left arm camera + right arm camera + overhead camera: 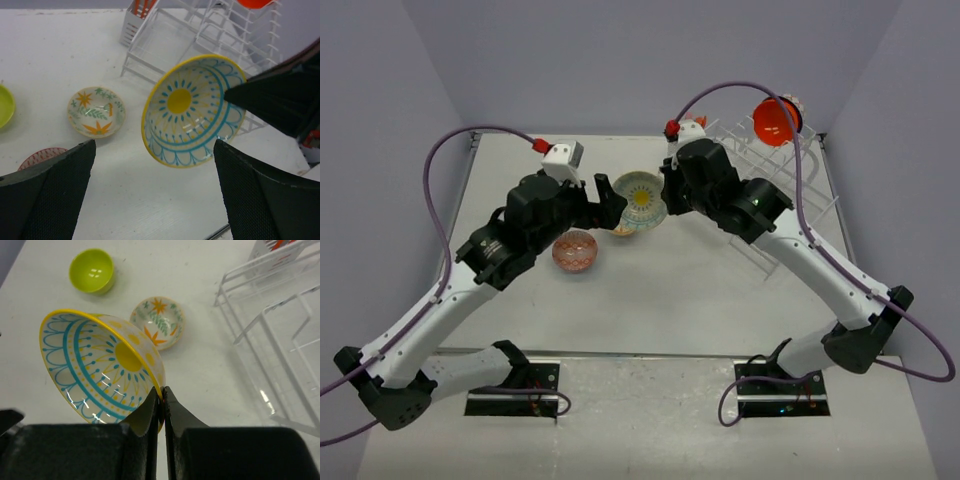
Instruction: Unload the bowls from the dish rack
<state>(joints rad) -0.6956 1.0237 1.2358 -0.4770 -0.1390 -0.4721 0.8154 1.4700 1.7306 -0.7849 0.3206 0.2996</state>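
Yellow bowl (100,375): yellow centre, blue zigzag rings; held tilted in the air above the desk (700,290), beside the rack and clear of it, between the two arms.
Right tool (162,395): fingers pressed together on the yellow bowl's rim, pinching it at the edge.
Left tool (155,155): fingers spread wide and gripping nothing; the yellow bowl's inside faces its opening.
Floral bowl (96,111): white with orange and green leaves; upright on the desk, near the rack's front and under the held bowl in the top view.
Green bowl (91,271): lime, plain; upright on the desk, beyond the floral bowl and apart from it.
Pink bowl (574,250): pink-red pattern; on the desk just beside the left arm.
Orange bowl (773,120): plain orange-red; standing on edge in the rack's far upper tier.
Dish rack (790,190): white wire; on the right side of the desk, lower tiers bare.
Utensil basket (137,20): at the rack's corner, orange utensils inside.
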